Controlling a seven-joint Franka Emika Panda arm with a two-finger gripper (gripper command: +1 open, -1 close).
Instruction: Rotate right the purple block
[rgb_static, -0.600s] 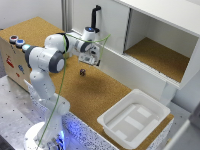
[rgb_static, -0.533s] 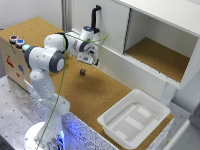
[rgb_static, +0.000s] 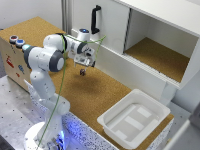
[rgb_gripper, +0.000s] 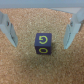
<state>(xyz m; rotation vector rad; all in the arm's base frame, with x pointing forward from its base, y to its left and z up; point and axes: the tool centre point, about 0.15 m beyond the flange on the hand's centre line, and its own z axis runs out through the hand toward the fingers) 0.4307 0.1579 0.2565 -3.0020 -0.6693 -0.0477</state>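
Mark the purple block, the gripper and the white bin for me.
purple block (rgb_gripper: 43, 43), wrist view, its lettered top face.
gripper (rgb_static: 83, 65), exterior view, midway between its fingertips.
white bin (rgb_static: 116, 131), exterior view, near rim.

You've got a rough, grainy cork-like worktop, a matt dark purple block with yellow printed letters, smooth pale plastic-looking fingers, and a glossy white plastic tray.
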